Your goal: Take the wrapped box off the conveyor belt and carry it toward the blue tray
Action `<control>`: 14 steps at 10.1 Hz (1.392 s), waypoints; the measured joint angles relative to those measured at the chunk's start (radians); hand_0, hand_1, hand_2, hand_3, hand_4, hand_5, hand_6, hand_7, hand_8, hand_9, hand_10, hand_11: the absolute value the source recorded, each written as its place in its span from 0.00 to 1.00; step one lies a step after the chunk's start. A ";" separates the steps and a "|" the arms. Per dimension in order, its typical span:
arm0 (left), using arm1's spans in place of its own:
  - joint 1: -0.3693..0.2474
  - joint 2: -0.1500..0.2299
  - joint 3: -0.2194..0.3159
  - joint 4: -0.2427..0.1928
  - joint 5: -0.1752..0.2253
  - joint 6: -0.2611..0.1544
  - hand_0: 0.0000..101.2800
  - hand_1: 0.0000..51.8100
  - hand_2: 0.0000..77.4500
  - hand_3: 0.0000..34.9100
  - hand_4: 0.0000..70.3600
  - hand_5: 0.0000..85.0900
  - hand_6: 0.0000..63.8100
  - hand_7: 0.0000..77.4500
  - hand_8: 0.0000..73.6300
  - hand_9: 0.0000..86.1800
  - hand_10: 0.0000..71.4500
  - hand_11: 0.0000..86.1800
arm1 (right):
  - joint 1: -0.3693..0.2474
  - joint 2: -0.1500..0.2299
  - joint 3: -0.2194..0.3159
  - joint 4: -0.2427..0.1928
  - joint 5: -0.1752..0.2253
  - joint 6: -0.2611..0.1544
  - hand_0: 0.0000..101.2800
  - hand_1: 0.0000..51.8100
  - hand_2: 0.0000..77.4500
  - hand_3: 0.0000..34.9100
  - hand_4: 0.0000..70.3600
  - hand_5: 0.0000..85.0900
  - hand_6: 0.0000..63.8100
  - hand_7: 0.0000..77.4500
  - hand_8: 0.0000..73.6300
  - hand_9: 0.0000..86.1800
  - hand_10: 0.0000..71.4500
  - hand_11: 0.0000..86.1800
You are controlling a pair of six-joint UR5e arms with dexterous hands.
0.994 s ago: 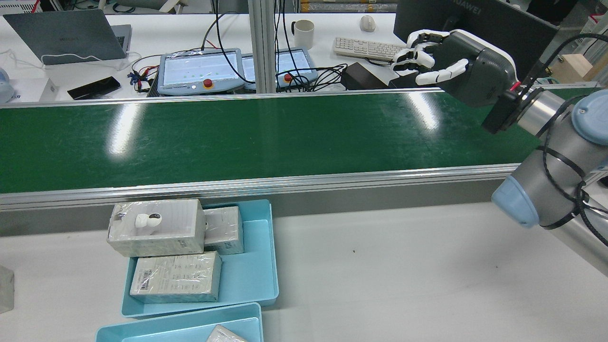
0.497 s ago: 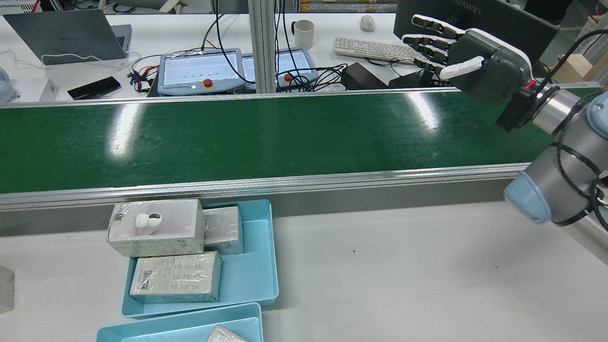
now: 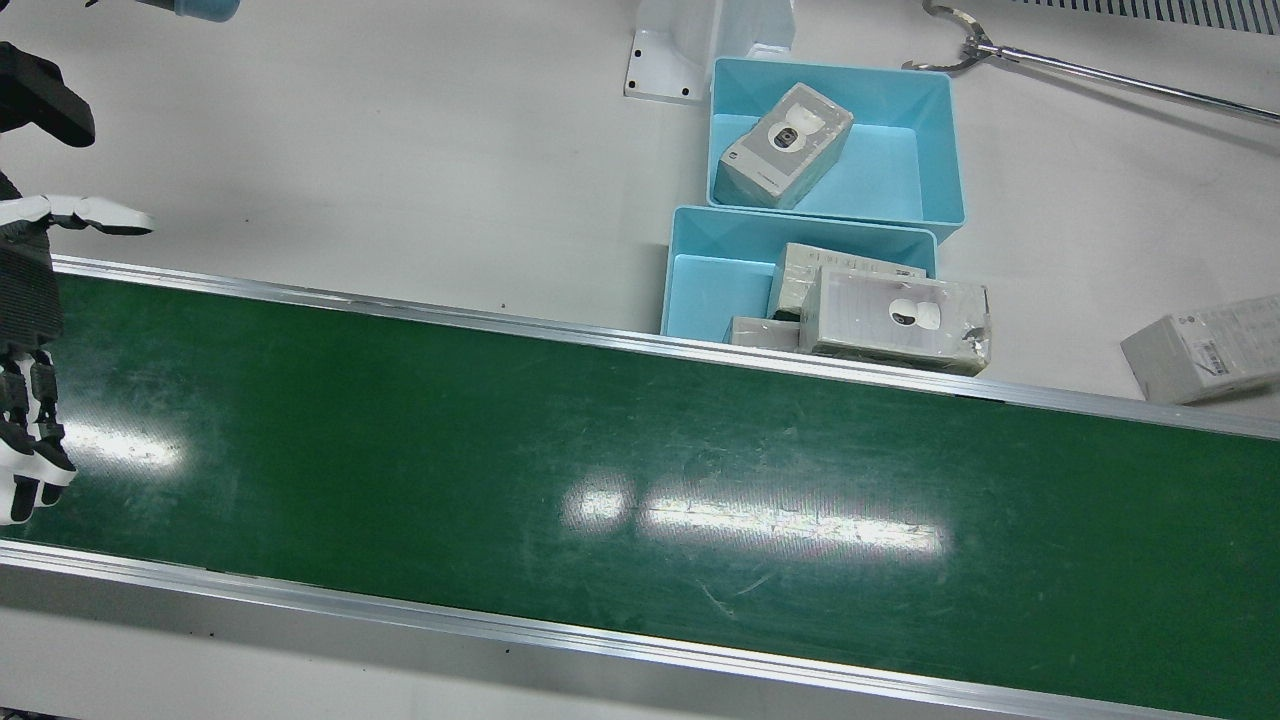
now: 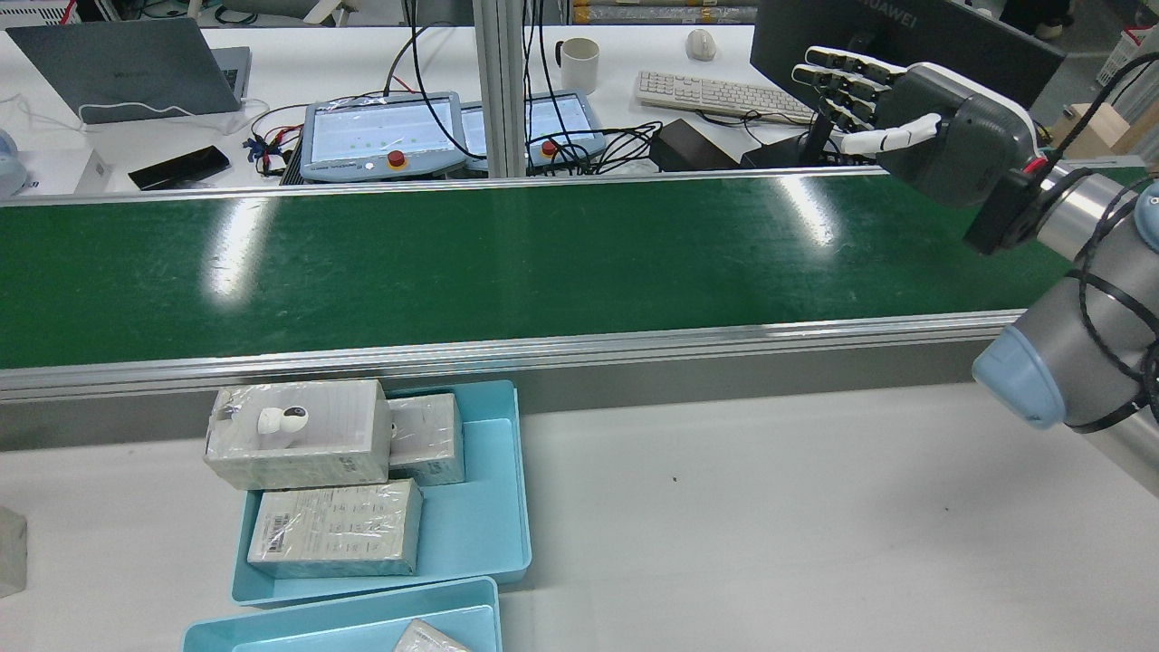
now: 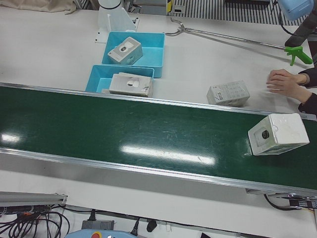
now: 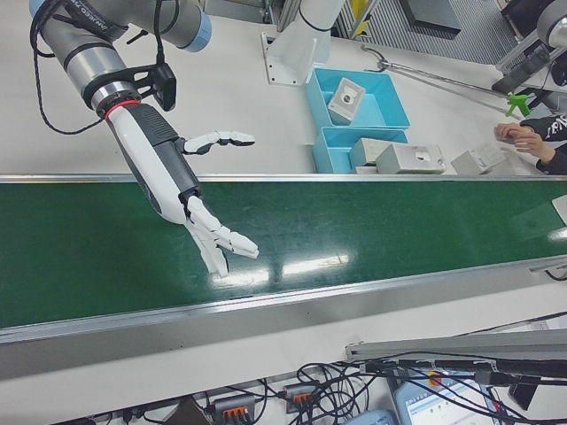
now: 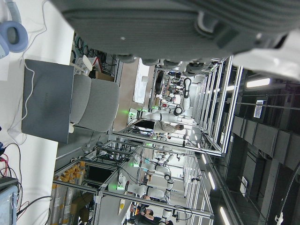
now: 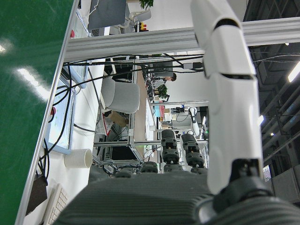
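Observation:
A white wrapped box (image 5: 277, 134) lies on the green conveyor belt (image 5: 148, 129) at that view's right end, far from the blue tray (image 5: 96, 79). It is out of the rear and front views. My right hand (image 4: 914, 118) is open and empty, fingers stretched out, above the other end of the belt (image 4: 543, 254); it also shows in the front view (image 3: 25, 330) and the right-front view (image 6: 177, 186). Of my left hand only the grey palm (image 7: 178, 23) shows, with the fingers hidden. The blue tray (image 4: 521, 507) beside the belt holds several wrapped boxes.
A second blue tray (image 3: 940, 130) with one box stands behind the first. A loose box (image 5: 228, 93) lies on the white table, next to a person's hands (image 5: 287, 82). A long grabber tool (image 5: 233, 37) lies at the back. Pendants, cables and a keyboard sit beyond the belt.
My right hand has uncurled its fingers from a half-closed pose to mostly open. It has drifted a little to the right over the belt's end.

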 joint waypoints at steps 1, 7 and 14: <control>0.000 0.000 0.000 0.000 0.000 0.000 0.00 0.00 0.01 0.00 0.00 0.01 0.00 0.01 0.01 0.01 0.01 0.00 | 0.003 -0.001 0.002 0.000 -0.002 0.001 0.50 0.32 0.24 0.06 0.09 0.15 0.02 0.17 0.00 0.02 0.00 0.01; 0.000 0.000 0.000 0.000 0.000 0.000 0.00 0.00 0.01 0.00 0.00 0.01 0.00 0.01 0.01 0.01 0.01 0.00 | 0.013 -0.009 -0.020 0.005 -0.008 0.043 0.49 0.34 0.16 0.06 0.09 0.16 0.00 0.15 0.00 0.02 0.00 0.01; 0.000 0.000 0.000 0.000 0.000 0.000 0.00 0.00 0.01 0.00 0.00 0.01 0.00 0.01 0.01 0.00 0.01 0.01 | 0.025 -0.011 -0.023 0.007 -0.008 0.054 0.47 0.29 0.12 0.05 0.07 0.15 0.00 0.11 0.00 0.01 0.03 0.05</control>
